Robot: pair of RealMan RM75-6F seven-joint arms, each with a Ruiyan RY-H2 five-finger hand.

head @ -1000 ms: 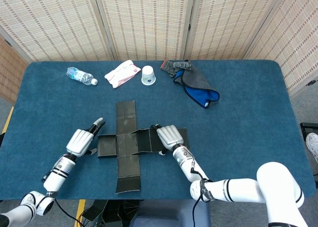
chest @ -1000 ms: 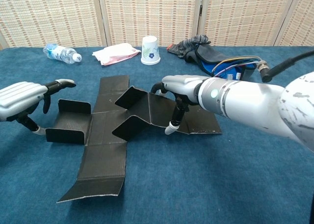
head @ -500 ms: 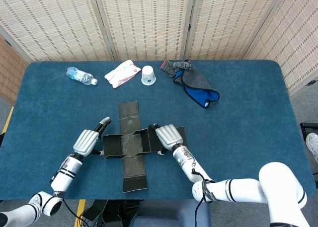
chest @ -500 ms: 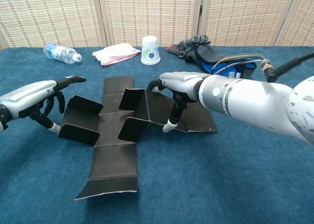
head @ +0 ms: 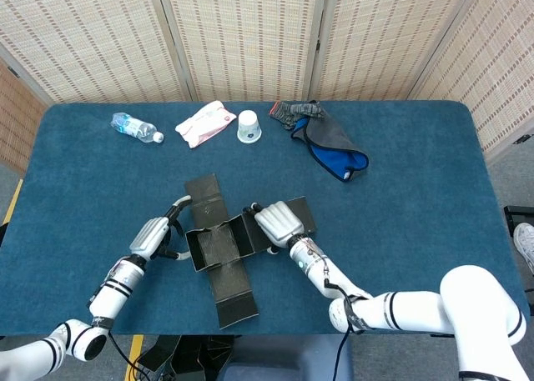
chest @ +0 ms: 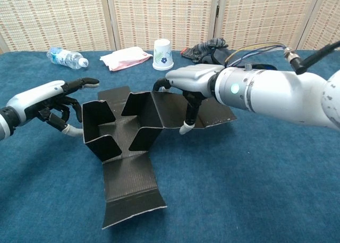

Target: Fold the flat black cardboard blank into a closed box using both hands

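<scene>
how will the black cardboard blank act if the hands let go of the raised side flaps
The cardboard blank looks thin and creased, so its raised flaps would probably sag outward. It seems light: likely to slide on the blue table when pushed.

We see each robot hand, left and right, in silver-white shells with black joints; glossy white forearms, a green light, coloured cables behind the right wrist.

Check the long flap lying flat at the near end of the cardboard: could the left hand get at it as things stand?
Probably yes. The near flap lies flat on bare table with nothing on or beside it. But the left hand is at the raised side wall of the cardboard, so it would have to leave that first.
</scene>
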